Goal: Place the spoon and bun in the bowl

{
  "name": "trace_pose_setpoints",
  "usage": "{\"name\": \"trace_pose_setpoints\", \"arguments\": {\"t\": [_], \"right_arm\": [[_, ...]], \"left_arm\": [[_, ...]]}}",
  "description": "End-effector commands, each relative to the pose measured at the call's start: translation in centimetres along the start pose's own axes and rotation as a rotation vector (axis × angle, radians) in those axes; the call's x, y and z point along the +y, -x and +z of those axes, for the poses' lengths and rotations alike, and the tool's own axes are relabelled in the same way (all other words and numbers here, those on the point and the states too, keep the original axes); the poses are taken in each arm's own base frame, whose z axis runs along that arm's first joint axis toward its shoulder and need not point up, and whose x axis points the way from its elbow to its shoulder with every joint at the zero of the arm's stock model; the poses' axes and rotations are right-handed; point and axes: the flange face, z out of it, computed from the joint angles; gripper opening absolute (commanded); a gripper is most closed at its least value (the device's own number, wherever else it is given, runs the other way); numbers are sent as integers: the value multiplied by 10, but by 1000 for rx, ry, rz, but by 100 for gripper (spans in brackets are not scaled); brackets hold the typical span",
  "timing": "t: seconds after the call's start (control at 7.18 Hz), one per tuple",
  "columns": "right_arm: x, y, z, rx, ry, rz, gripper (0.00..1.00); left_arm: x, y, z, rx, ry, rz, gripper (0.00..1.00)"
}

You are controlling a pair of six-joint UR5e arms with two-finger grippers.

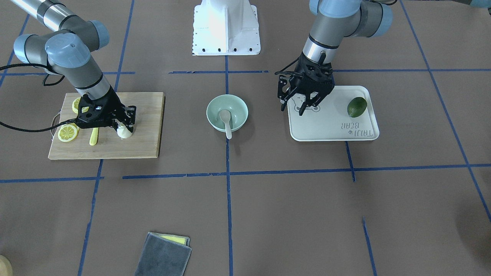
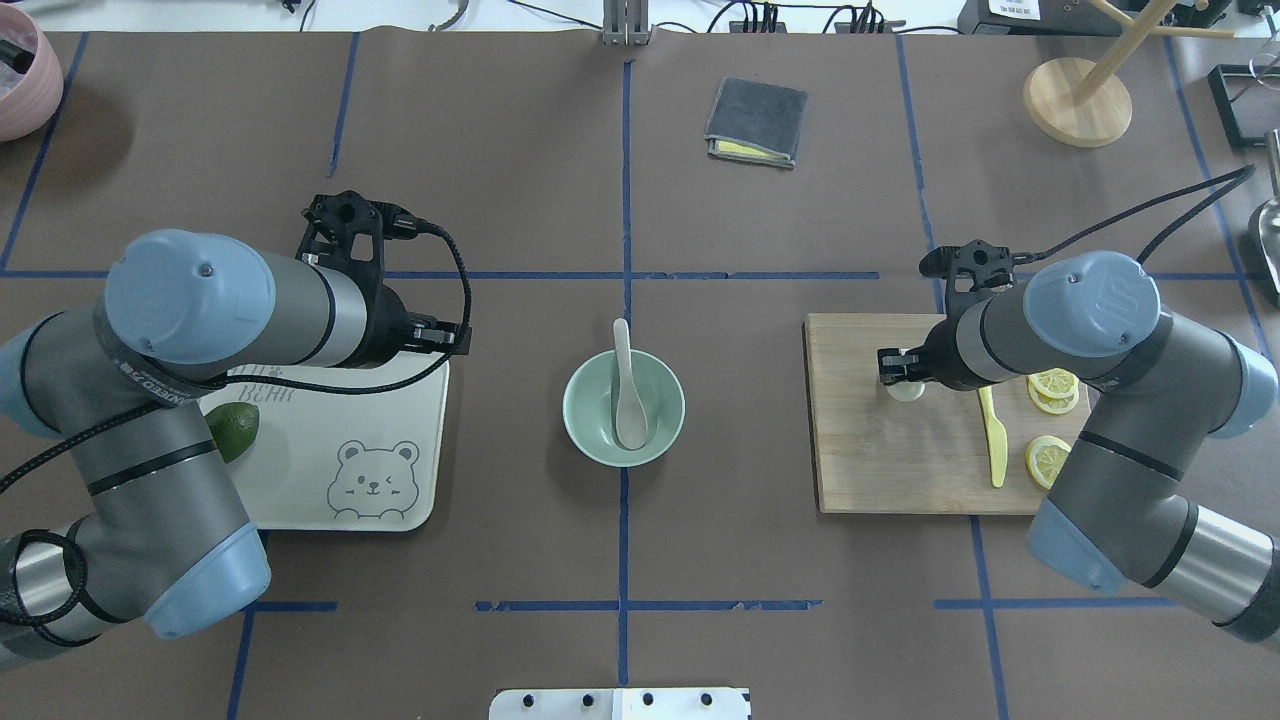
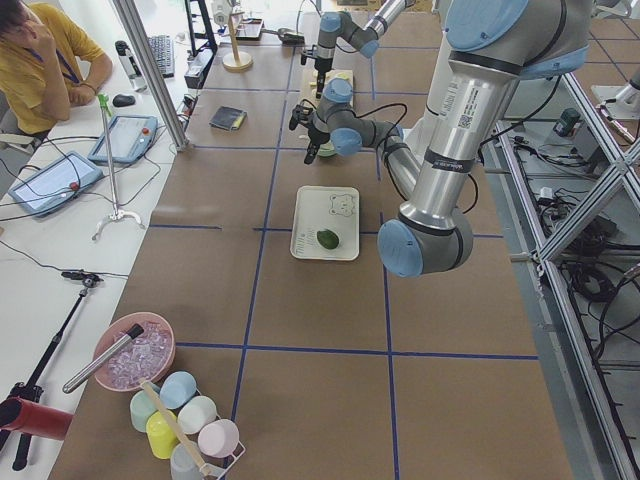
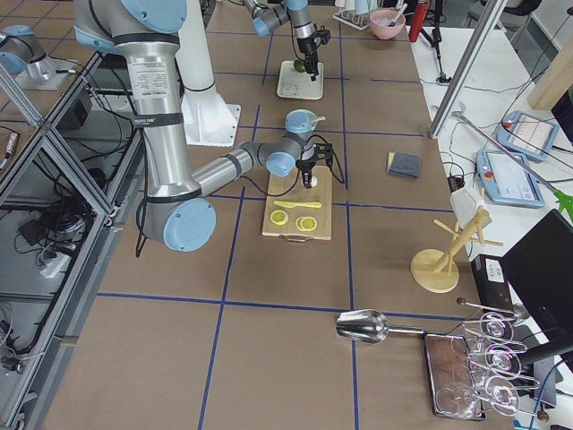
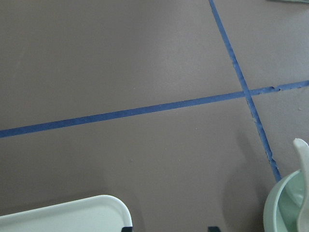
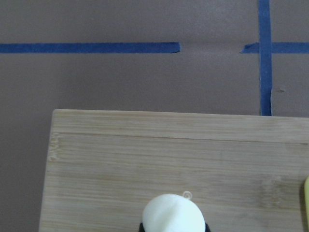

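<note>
The pale mint-green bowl stands at the table's middle. The beige spoon lies in it, with its handle over the rim. The white bun sits on the wooden cutting board. My right gripper is down over the bun with its fingers closed on both sides. My left gripper is open and empty, above the near corner of the white tray, beside the bowl.
Lemon slices and a yellow plastic knife lie on the board behind the right gripper. A green fruit sits on the tray. A folded grey cloth lies at the operators' side. The robot base is behind the bowl.
</note>
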Motion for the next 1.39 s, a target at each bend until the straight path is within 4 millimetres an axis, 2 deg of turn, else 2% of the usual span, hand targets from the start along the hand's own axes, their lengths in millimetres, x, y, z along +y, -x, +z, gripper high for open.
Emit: {"name": "trace_pose_setpoints", "arguments": {"t": [0.0,0.14,0.28,0.42,0.56,0.7,0.84,0.98,1.11,1.25], "right_arm": [[0,19,-21,-46,-18,-4,40],[-10,55,-33,-104,-35,97,41],[-8,99,-46,-173,-27,208,41],[8,149,-51,-235,2,264,42],[33,201,-50,-281,8,298,42],[47,244,-48,-310,-10,329,42],[51,276,-41,-320,-28,355,43],[48,291,-35,-320,-29,359,44],[48,291,-30,-312,-27,359,44],[48,290,-27,-306,-29,359,49]], "left_arm": [[-1,0,-7,8,-7,11,60],[-4,23,-22,-3,-18,4,60],[-10,44,-35,3,1,45,60],[-24,74,-45,-25,-11,75,61],[-29,96,-51,-55,-21,113,61],[-31,107,-55,-66,-22,120,61],[-31,108,-54,-67,-21,120,62],[-31,107,-54,-65,-21,121,62],[-31,107,-53,-66,-20,121,64],[-31,108,-53,-67,-19,120,64]]}}
